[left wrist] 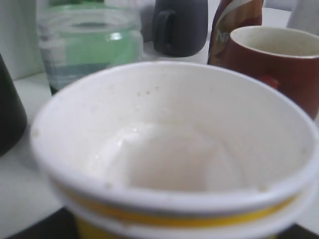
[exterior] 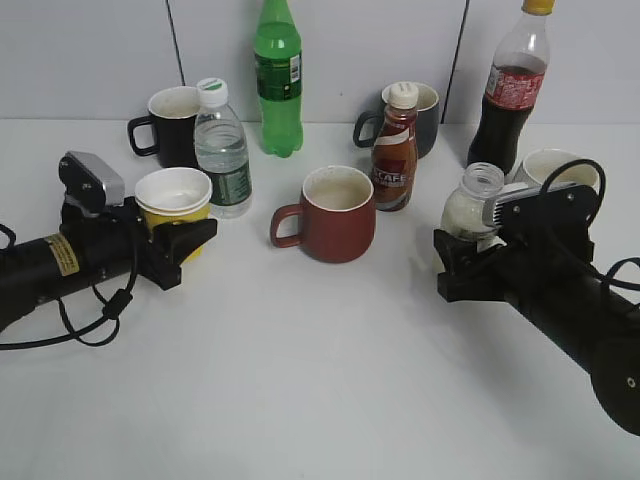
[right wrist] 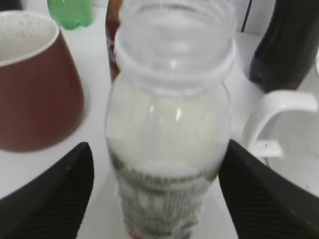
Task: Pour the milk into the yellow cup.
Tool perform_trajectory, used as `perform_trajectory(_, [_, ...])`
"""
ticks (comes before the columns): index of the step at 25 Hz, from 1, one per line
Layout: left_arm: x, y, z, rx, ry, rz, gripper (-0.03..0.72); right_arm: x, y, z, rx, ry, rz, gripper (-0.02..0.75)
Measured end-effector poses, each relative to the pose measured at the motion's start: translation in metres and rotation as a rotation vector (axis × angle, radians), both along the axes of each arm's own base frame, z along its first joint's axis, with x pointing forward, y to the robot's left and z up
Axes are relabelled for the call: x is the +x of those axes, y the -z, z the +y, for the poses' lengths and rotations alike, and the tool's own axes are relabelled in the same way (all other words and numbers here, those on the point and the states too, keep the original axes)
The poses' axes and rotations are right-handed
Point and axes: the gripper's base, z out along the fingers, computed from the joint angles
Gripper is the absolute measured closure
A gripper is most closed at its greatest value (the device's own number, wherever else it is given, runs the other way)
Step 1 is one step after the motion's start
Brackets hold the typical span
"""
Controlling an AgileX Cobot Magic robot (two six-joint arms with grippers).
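The yellow cup (exterior: 172, 195) stands at the left; it is a yellow paper cup with a white rim and a white, empty-looking inside. It fills the left wrist view (left wrist: 169, 149). My left gripper (exterior: 190, 236) is shut on its lower part, and its fingers are nearly hidden in the wrist view. The milk (exterior: 472, 205) is a small uncapped clear bottle, part full of white liquid, upright at the right. My right gripper (exterior: 466, 248) is open around it. In the right wrist view the black jaws (right wrist: 154, 199) flank the milk (right wrist: 167, 134), with a gap on the left side.
A dark red mug (exterior: 335, 215) stands in the middle with a brown coffee bottle (exterior: 395, 150) behind it. A water bottle (exterior: 222, 150) is close beside the cup. A black mug (exterior: 172, 125), green bottle (exterior: 277, 80), grey mug (exterior: 428, 115), cola bottle (exterior: 510, 95) and white mug (exterior: 555, 168) line the back.
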Motion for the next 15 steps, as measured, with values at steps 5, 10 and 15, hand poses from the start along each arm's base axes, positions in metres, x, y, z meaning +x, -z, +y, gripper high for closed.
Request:
perform_trajectory(5, [-0.001, -0.002, 0.0, -0.001, 0.0, -0.003, 0.326, 0.008, 0.002, 0.0, 0.008, 0.05, 0.011, 0.153])
perform_trajectory(10, [-0.001, -0.002, 0.0, -0.001, 0.0, -0.003, 0.326, 0.013, 0.019, 0.002, -0.01, 0.053, 0.045, 0.152])
perform_trajectory(15, [-0.001, -0.002, 0.0, -0.001, 0.0, -0.003, 0.326, 0.02, 0.023, 0.004, -0.007, 0.055, 0.039, 0.152])
